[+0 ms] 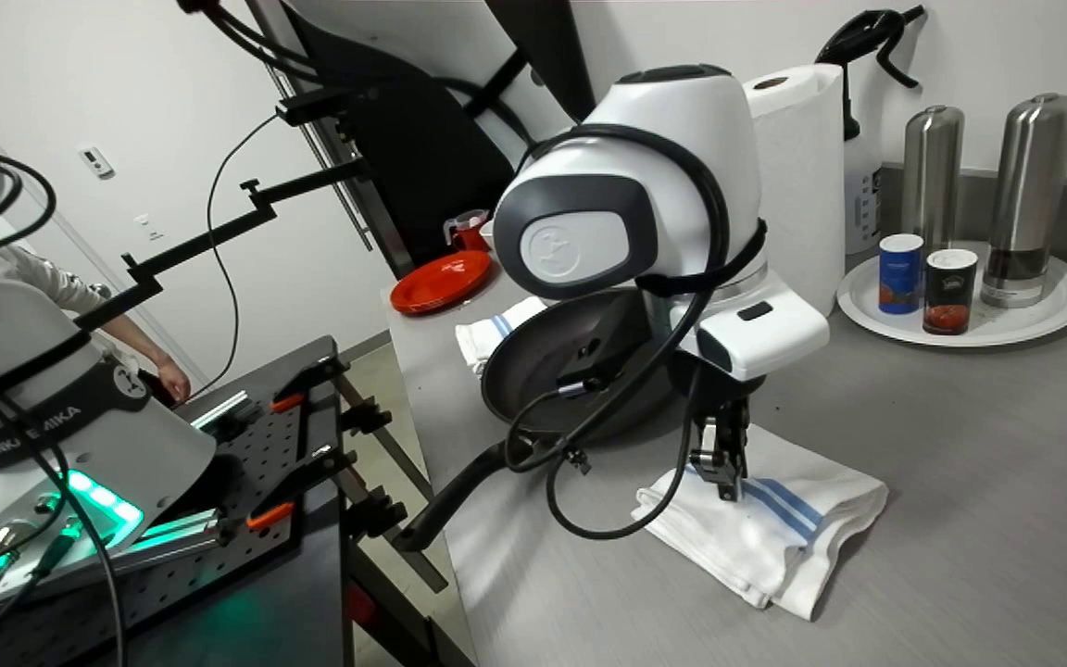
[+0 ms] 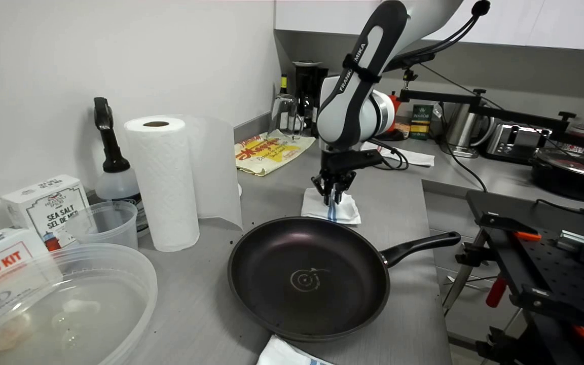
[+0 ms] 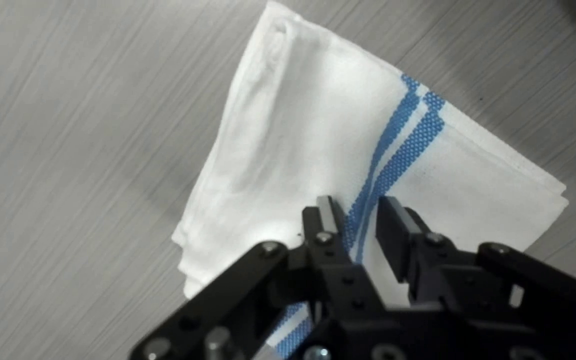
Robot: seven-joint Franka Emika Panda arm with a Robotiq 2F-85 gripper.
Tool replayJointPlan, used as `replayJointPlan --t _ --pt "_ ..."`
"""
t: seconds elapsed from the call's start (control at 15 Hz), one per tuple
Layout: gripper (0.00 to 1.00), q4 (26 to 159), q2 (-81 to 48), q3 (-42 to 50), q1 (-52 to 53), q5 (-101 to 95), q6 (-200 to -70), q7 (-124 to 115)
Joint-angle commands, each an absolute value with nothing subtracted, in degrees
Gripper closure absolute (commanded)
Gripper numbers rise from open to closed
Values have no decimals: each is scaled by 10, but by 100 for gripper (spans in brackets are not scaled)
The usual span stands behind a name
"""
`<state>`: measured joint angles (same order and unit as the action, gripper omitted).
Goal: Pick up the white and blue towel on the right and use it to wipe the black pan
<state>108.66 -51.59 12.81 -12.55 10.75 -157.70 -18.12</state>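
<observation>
In an exterior view, the black pan [image 2: 308, 299] rests on the worktop [image 2: 195, 304]; just beyond it lies the folded white and blue towel [image 2: 343, 212], its stripes straddled by the slightly parted fingers [image 3: 393, 232]; well behind stands a toaster [image 2: 525, 144].

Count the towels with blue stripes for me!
2. One towel lies under the gripper; another towel lies by the pan, partly hidden. A white cloth farther back shows no stripes that I can see. Others may be hidden.
</observation>
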Motion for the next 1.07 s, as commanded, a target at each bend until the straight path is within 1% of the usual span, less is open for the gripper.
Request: replayJointPlan --t 0.0,0.33,0.47,1.0 --pt "38 1090 -501 121 -125 113 -1572 -168" --pt "3 1136 -427 111 -112 91 -1549 -121" --pt "0 1162 -387 106 -104 81 -1545 -97" --pt "0 1307 -196 113 -49 -1 -1537 -56"
